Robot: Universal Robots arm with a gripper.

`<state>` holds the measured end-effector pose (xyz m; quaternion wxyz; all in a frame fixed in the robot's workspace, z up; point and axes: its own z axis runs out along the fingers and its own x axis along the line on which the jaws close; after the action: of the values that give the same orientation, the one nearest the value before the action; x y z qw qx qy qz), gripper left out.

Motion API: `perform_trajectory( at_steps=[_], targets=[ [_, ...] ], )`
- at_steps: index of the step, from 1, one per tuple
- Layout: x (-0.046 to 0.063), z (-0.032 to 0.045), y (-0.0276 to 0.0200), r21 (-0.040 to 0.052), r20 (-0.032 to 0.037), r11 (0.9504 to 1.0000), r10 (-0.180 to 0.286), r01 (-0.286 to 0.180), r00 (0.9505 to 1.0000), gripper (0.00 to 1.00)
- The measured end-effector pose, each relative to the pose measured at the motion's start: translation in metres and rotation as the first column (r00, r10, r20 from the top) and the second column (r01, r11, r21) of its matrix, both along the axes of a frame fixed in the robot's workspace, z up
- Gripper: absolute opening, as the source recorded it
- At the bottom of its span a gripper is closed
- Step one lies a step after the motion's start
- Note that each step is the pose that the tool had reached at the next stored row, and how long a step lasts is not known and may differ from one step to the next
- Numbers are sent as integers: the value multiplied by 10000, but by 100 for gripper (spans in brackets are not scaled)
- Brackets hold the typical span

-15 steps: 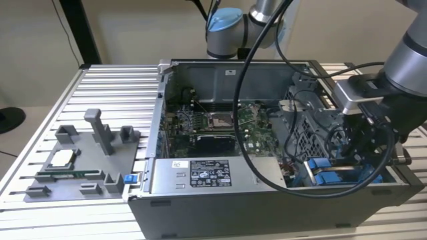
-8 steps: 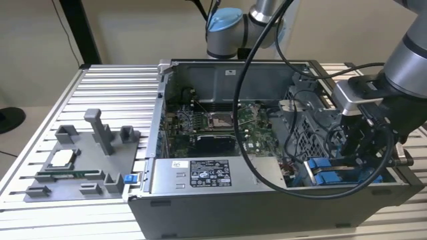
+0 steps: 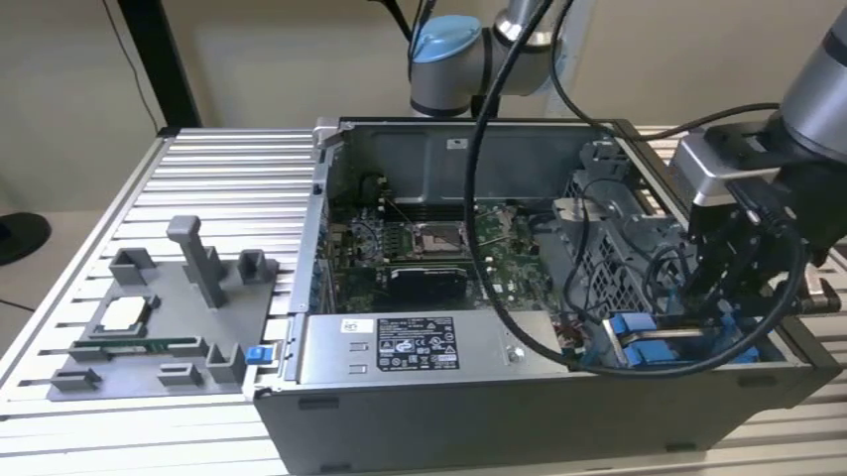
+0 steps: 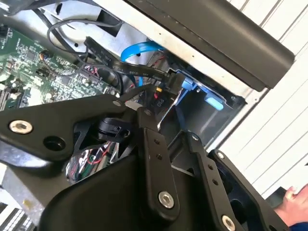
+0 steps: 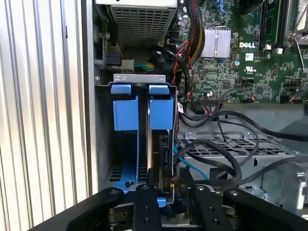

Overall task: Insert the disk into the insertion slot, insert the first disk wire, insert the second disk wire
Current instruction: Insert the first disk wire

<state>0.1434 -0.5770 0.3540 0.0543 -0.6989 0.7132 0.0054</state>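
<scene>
End effector (image 5: 166, 186) low in the computer case (image 3: 530, 416), opened at the near end of the disk (image 5: 162, 149). Disk sits between the blue rails (image 5: 161, 113) of the insertion slot (image 5: 139, 78). Best pushed straight along the rails, clear of the loose black wires (image 5: 219, 114) alongside.

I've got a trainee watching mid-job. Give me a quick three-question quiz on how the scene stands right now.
1. True or false: the gripper is at the slot, at the end of the case on the exterior view's right.
2. What lies on the table, on the exterior view's left of the case? A. a fixture tray B. a keyboard C. a monitor
3. Fill in: the slot's tabs are coloured ____.
Key: 1 true; 2 A; 3 blue.
</scene>
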Motion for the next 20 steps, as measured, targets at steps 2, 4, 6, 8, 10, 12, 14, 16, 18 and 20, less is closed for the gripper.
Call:
perform_trajectory(
  at_steps=[2,4,6,8,10,12,14,16,18,20],
  targets=[
    [1,85,0,0,0,10000,2,-2,10000,100],
    [7,135,-1,3,-14,10000,3,-3,10000,100],
    [40,143,-8,35,-25,10000,6,-6,10000,100],
    [77,147,-15,81,-36,10000,11,-11,10000,100],
    [113,147,-26,134,-45,9999,15,-14,10000,100],
    [149,147,-40,181,-50,9998,16,-15,10000,100],
    [189,148,-56,224,-56,9997,17,-15,10000,100],
    [228,147,-74,259,-76,9997,17,-15,10000,100],
    [263,147,-90,283,-105,9996,17,-14,9999,100],
    [304,147,-106,303,-150,9995,17,-12,9999,100]
  ],
)
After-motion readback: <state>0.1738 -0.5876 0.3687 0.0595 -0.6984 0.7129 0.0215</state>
